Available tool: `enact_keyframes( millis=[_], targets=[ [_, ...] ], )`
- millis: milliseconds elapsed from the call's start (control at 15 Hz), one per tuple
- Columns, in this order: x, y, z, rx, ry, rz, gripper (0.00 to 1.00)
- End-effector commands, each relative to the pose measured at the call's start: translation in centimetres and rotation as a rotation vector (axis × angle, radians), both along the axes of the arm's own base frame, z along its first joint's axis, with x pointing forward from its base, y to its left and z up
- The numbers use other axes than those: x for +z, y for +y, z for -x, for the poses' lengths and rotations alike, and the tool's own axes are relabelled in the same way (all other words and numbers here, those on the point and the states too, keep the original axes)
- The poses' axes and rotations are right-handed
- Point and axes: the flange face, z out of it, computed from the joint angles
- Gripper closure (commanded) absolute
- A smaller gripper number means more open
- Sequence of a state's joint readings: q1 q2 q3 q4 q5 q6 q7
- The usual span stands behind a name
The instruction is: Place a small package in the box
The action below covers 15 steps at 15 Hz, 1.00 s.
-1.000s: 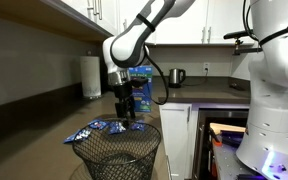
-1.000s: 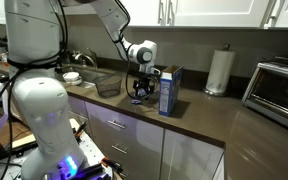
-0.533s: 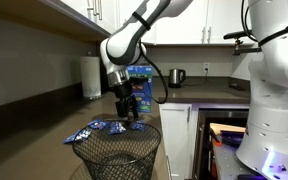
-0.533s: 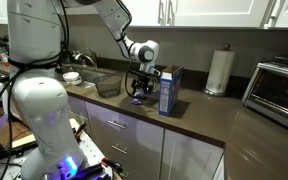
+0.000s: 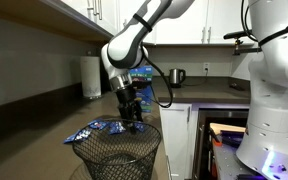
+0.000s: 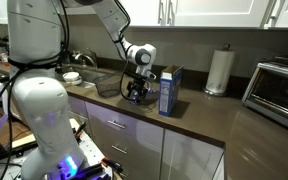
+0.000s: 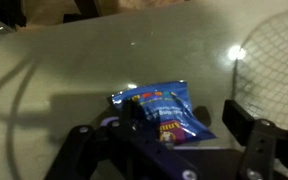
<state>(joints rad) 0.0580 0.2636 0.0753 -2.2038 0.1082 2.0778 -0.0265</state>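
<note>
Several small blue-and-white packages (image 5: 88, 130) lie on the dark counter beside the wire basket. In the wrist view one small package (image 7: 162, 106) lies flat on the counter between my jaws. My gripper (image 5: 132, 123) is low over the counter, also seen in another exterior view (image 6: 136, 93) and in the wrist view (image 7: 184, 124). It is open, with a finger on each side of the package and not closed on it. The box (image 6: 170, 90), a tall upright blue carton, stands on the counter just beyond the gripper; it also shows behind the arm (image 5: 144, 82).
A black wire-mesh basket (image 5: 119, 155) stands near the packages, seen also in an exterior view (image 6: 107, 85) and at the wrist view's right edge (image 7: 276, 55). A paper towel roll (image 6: 218, 72), a kettle (image 5: 178, 76) and a toaster oven (image 6: 280, 92) stand further along the counter.
My gripper has moved a little way across the counter, over the packages. The box, basket and packages have not moved.
</note>
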Motion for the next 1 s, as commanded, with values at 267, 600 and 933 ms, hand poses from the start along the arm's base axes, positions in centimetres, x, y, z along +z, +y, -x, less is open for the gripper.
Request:
enact_keyframes(
  millis=[267,600,933],
  targets=[
    [0.0,0.4,3.1,-0.025,0.001,-0.01,0.66],
    [2.2,1.0,5.4,-0.029,-0.055,0.021,0.93],
    [6.3,1.3,7.9,-0.054,-0.142,0.063,0.92]
  ],
)
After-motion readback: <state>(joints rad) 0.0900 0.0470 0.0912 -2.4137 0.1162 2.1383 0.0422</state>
